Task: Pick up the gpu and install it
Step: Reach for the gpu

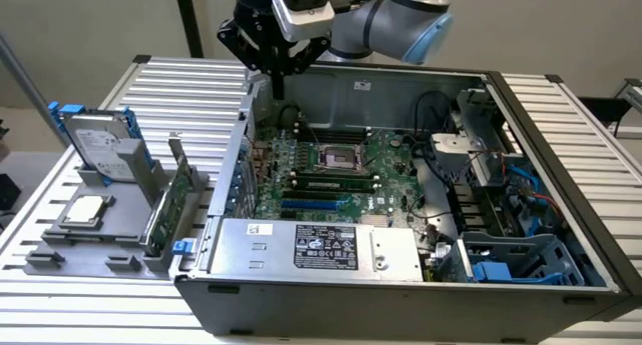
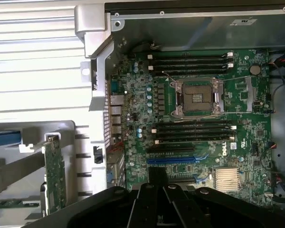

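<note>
We see the tool shut and empty above the DELL board; gpu at nine o'clock, exterior view.

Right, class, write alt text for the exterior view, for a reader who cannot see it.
A robot arm's closed gripper hangs above a far corner of an open computer case, whose motherboard is exposed. On the exterior view's left, the gpu stands on edge in a grey holder, beside a hard drive and a CPU chip.
</note>
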`<action>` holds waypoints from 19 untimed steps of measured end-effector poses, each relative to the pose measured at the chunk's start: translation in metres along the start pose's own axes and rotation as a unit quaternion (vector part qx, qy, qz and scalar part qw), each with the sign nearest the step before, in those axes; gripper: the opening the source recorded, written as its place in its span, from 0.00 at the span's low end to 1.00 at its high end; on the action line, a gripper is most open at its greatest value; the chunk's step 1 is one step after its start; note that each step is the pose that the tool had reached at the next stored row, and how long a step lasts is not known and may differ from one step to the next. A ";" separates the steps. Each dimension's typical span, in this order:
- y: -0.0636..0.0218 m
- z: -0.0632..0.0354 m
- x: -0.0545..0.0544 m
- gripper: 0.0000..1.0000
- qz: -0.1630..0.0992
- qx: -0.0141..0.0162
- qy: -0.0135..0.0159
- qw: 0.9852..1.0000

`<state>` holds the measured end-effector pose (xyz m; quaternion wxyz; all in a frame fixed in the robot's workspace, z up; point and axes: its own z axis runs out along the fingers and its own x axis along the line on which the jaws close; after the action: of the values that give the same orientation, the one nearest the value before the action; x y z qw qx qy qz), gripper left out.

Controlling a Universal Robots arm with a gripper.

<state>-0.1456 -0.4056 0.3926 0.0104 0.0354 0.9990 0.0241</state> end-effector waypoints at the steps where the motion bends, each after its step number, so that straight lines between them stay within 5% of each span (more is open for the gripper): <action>1: -0.0016 -0.0002 0.004 0.11 0.000 0.000 0.000 1.000; 19: -0.0235 0.0017 0.085 0.11 0.000 0.002 0.000 1.000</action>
<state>-0.2318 -0.4229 0.3881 0.0108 0.0354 0.9991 0.0223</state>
